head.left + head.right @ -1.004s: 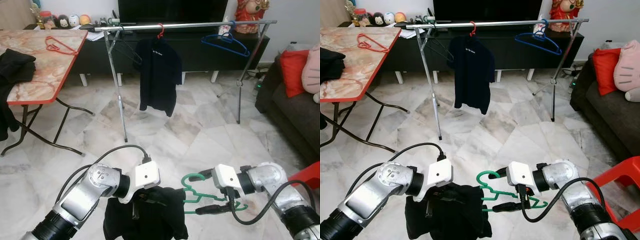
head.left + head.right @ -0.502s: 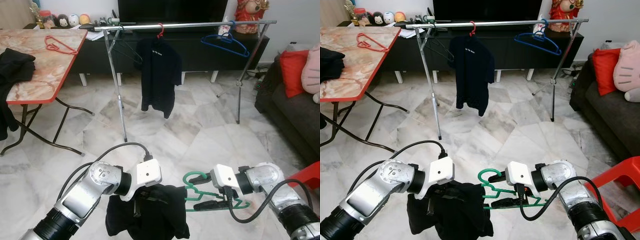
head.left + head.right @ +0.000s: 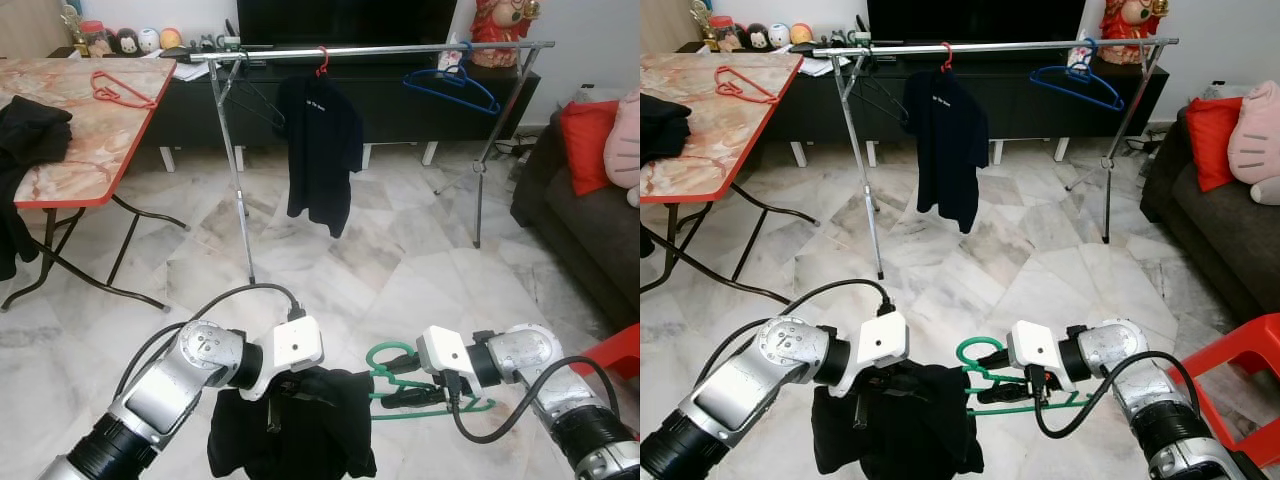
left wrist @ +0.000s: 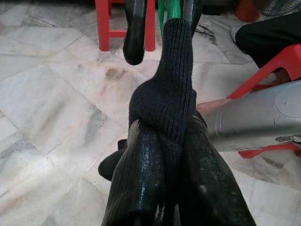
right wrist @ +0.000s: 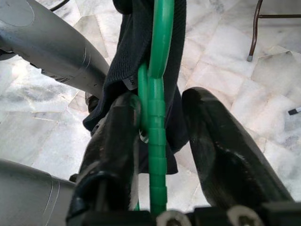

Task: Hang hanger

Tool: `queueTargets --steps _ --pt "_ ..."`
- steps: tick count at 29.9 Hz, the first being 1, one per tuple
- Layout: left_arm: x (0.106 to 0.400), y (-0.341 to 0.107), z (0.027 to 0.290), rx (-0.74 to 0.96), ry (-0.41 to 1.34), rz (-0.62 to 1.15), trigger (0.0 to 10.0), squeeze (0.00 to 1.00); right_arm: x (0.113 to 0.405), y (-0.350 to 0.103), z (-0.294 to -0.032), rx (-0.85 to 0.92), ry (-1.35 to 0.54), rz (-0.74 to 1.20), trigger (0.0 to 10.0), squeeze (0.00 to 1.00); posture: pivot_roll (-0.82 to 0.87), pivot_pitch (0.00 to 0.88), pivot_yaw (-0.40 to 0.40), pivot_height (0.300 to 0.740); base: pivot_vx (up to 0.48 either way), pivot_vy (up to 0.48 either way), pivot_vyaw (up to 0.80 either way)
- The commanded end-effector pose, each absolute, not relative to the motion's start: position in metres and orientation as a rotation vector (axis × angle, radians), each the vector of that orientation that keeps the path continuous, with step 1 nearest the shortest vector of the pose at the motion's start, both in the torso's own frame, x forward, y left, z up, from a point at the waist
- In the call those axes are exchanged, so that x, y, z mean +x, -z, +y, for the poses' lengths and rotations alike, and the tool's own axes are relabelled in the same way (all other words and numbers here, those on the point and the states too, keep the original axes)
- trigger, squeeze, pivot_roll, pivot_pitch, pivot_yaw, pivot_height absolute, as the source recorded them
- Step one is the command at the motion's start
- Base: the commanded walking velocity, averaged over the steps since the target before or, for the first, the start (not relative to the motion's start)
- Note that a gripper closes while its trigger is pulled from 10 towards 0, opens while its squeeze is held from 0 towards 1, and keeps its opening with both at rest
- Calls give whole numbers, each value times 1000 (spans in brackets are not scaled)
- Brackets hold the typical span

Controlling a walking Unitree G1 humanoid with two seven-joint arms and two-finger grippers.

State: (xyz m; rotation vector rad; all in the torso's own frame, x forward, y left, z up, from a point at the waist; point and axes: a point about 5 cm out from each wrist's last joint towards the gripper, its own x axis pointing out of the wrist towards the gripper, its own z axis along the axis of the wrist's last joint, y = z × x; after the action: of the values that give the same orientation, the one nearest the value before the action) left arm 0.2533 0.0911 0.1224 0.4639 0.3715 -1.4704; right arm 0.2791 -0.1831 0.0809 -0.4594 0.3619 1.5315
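A green hanger [image 3: 440, 405] hangs low over the floor, its neck between the fingers of my right gripper [image 3: 402, 381]. In the right wrist view one finger [image 5: 117, 122] touches the green hanger [image 5: 157, 117] and the other finger [image 5: 211, 132] stands a little off it, so the gripper is open. My left gripper [image 4: 164, 134] is shut on a black garment [image 3: 300, 430], which drapes down beside the hanger's hook. The metal clothes rail [image 3: 400, 48] stands farther ahead.
On the rail hang a black shirt [image 3: 320, 150] on a red hanger and an empty blue hanger [image 3: 450, 85]. A marble-topped folding table [image 3: 70, 150] with a red hanger [image 3: 115, 92] stands left. At right are a dark sofa [image 3: 580, 230] and a red stool [image 3: 620, 350].
The right gripper's fingers have drawn closer together around the green hanger. Both arms have edged slightly nearer each other; the garment stays gripped.
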Motion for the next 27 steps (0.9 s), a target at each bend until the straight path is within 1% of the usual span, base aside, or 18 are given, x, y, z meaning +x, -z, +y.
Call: queueTargets --steps 1,27 --pt "255 -133 86 498 1486 326 10000 0 281 -82 -181 -483 -1537 361 0 0 -17 0 -67 740 0 0 0" --pt "257 -134 87 501 1471 321 10000 0 280 -78 -178 -479 -1521 358 0 0 -15 0 -61 740 0 0 0"
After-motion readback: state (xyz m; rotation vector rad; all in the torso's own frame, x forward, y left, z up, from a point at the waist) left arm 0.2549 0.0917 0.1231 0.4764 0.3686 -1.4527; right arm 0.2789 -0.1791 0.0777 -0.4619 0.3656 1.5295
